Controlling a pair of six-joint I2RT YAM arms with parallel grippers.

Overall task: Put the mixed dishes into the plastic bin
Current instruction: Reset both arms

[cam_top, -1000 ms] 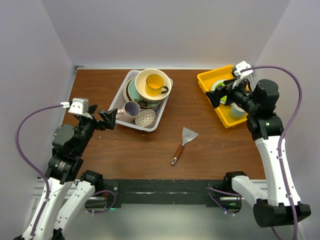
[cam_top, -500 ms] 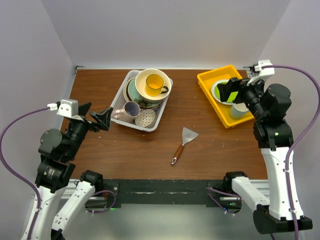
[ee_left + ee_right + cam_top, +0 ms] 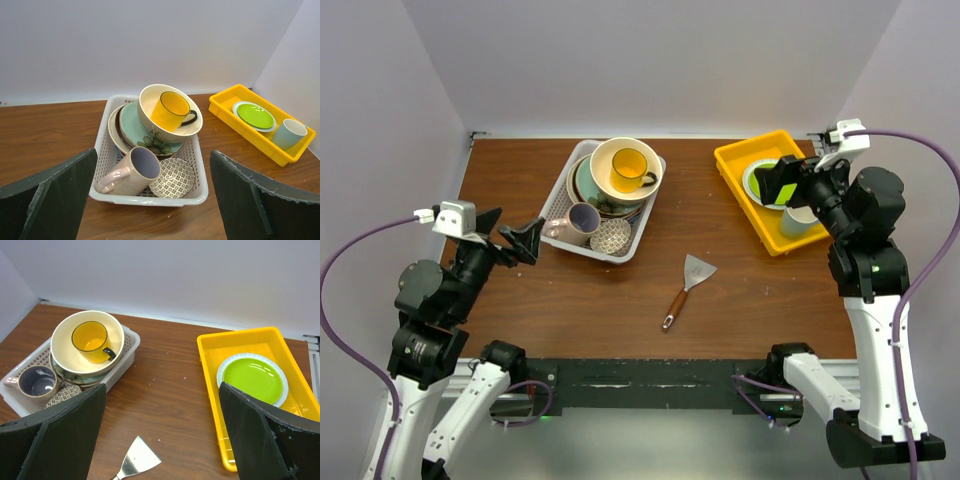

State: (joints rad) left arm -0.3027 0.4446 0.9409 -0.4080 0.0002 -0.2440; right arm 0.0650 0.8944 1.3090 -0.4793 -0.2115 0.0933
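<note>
Brown wooden bench, white walls: both arms are raised with elbows bent, the left tool at middle left and the right tool above the yellow tray, each spread wide and empty. The mixed dishes sit stacked in the plastic bin, upper centre. The left wrist view alone shows the pale cup whole; the spatula shows only from the top and right wrist

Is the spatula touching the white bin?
Apart. The top view shows a strip of bare tabletop between the spatula and the plastic bin, nearest at the bin's near corner.
</note>
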